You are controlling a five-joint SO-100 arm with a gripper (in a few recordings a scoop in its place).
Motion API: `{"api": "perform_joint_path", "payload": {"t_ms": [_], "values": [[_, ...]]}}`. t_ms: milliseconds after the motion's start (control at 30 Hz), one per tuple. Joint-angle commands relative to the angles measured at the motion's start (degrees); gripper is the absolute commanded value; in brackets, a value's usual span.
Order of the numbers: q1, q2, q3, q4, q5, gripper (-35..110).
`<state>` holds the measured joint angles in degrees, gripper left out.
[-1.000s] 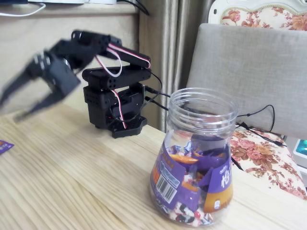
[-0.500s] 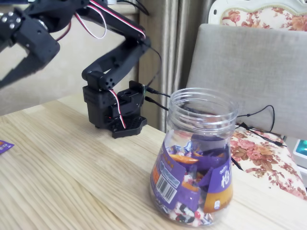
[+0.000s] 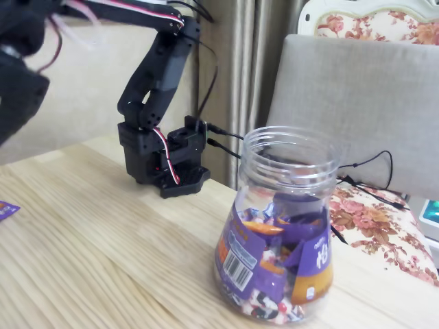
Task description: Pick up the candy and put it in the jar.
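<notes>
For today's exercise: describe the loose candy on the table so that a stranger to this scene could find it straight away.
Start at the wooden table and go far left of the clear jar in the fixed view. At the picture's left edge lies the candy, small, flat and purple. Unlike the wrappers inside the jar, it lies alone on bare wood.

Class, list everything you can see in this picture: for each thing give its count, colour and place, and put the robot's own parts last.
jar: one, clear plastic, no lid, on the table at lower right, holding purple and orange wrappers.
candy: one, purple, at the left edge of the table, cut off by the frame.
table: one, light wood, across the foreground.
chair: one, grey back, floral seat, behind the jar.
curtain: one, beige, behind the arm.
cables: black, running from the base toward the chair.
arm: one, black, base on the table, reaching up and left.
gripper: blurred, at the upper left edge.
</notes>
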<state>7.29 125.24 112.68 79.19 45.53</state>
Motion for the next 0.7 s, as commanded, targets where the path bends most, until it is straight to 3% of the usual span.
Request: {"api": "perform_joint_path", "payload": {"t_ms": [0, 667], "values": [[6.9, -1.8, 3.1, -0.3, 1.9, 43], [7.4, -22.9, 2.8, -10.1, 2.5, 43]]}}
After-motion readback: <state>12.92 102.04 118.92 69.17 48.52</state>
